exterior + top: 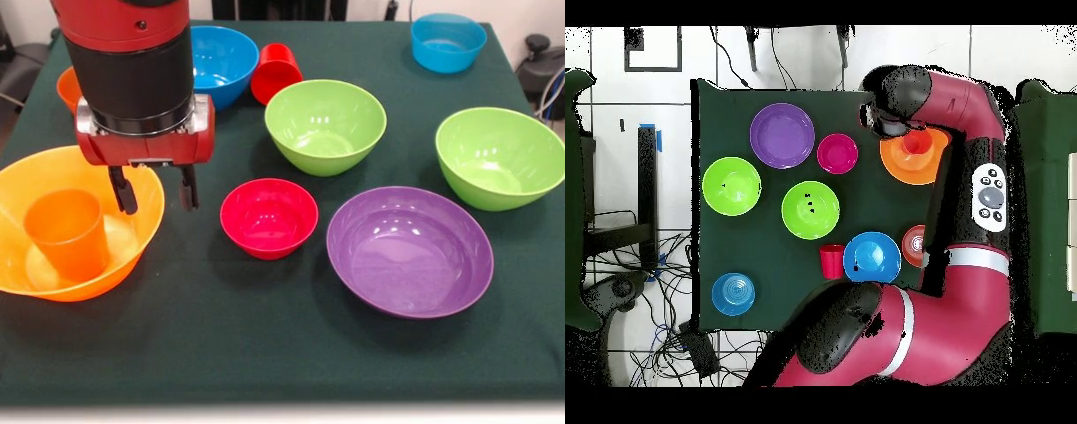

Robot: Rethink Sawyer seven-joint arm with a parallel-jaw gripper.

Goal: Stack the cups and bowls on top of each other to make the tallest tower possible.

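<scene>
The red and black gripper (pixel 156 190) hangs over the right rim of the big glossy orange plastic bowl (pixel 35 181), its two dark fingers (pixel 123 192) parted moderately and empty, touching nothing visible. The tapered orange plastic cup (pixel 69 233) stands upright inside that bowl. The small crimson plastic bowl (pixel 268 217) sits on the dark green tablecloth (pixel 265 344), just right of the gripper and apart from it. The wide purple plastic bowl (pixel 410 251) lies beside the crimson one. The red plastic cup (pixel 275 73) lies tipped near a blue bowl (pixel 221 60).
</scene>
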